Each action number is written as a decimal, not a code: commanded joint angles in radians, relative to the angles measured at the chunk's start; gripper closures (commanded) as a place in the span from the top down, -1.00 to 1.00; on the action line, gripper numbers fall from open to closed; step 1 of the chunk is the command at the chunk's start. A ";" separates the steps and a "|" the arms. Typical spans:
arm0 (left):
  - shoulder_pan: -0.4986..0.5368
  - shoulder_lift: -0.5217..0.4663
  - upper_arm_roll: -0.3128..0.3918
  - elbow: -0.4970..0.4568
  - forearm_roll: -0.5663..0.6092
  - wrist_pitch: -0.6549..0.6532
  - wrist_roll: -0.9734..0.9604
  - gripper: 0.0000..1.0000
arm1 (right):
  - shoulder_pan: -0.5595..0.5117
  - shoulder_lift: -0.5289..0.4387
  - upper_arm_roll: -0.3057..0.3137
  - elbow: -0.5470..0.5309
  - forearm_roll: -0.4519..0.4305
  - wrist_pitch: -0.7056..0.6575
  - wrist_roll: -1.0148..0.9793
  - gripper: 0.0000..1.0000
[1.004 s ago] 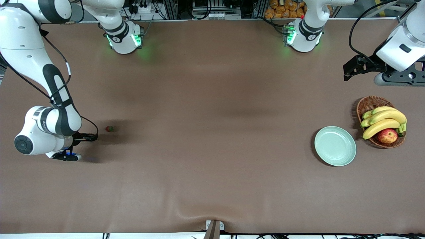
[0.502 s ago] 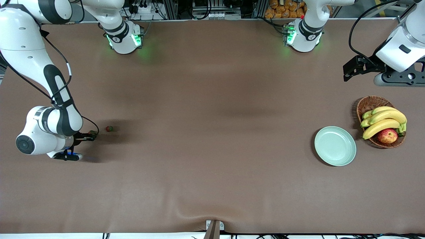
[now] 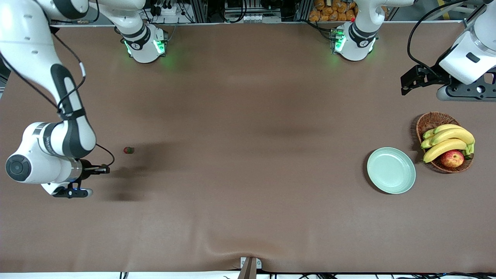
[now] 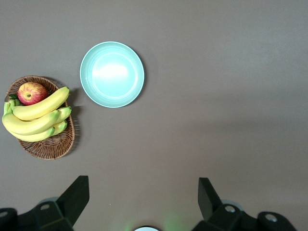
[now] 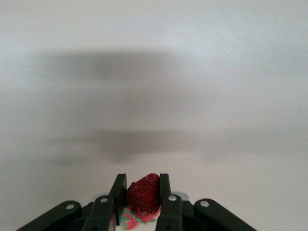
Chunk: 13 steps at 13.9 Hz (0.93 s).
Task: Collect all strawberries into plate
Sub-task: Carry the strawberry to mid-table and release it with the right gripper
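Observation:
My right gripper (image 5: pixel 142 179) is shut on a small red strawberry (image 5: pixel 143 195), held a little above the tablecloth; in the front view this gripper (image 3: pixel 102 169) hangs over the right arm's end of the table. A second strawberry (image 3: pixel 128 150) lies on the cloth beside it. The pale green plate (image 3: pixel 391 170) sits empty at the left arm's end, next to the basket. My left gripper (image 4: pixel 143 192) waits open high above that end, looking down on the plate (image 4: pixel 112 74); in the front view the left gripper (image 3: pixel 411 82) holds nothing.
A wicker basket (image 3: pixel 429 121) with bananas (image 3: pixel 447 141) and an apple (image 3: pixel 452 158) stands beside the plate. The basket (image 4: pixel 48 144) also shows in the left wrist view. Brown cloth covers the table between the two ends.
My right gripper has shut on a strawberry and lifted it off the cloth, its shadow now apart from it. The left arm has not moved.

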 commanded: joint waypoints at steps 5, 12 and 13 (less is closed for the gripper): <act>0.008 0.001 -0.003 0.006 0.005 0.004 0.012 1.00 | 0.245 -0.035 0.073 0.013 0.130 -0.013 0.328 -1.00; 0.008 0.003 -0.002 0.004 0.005 0.004 0.012 1.00 | 0.483 0.030 0.073 0.010 0.318 0.004 0.336 -1.00; 0.008 0.003 0.000 0.004 0.005 0.004 0.012 1.00 | 0.495 0.042 0.073 0.012 0.334 0.011 0.336 -1.00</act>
